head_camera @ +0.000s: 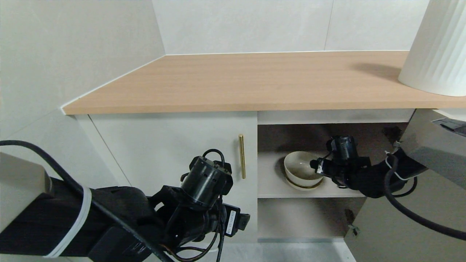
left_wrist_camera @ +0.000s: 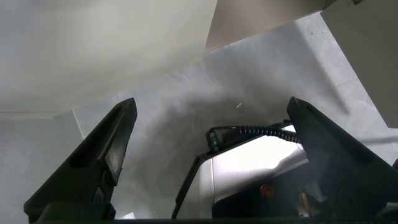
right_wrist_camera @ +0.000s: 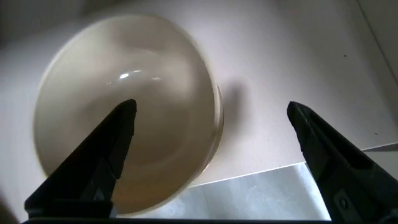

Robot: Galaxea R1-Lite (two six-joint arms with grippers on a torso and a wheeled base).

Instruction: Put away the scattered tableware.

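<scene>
Inside the open cabinet [head_camera: 271, 183], the right gripper [right_wrist_camera: 210, 109] gapes wide, empty, at the bowl [head_camera: 301, 171].

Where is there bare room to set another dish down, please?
The countertop is bare from the wall corner to the white ribbed vessel. The compartment under the shelf is free too. The shelf is crowded: the bowl sits there with the right claw, open, at its rim.

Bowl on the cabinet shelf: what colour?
Plain cream-white bowl, no pattern; shows best in the right wrist view.
</scene>
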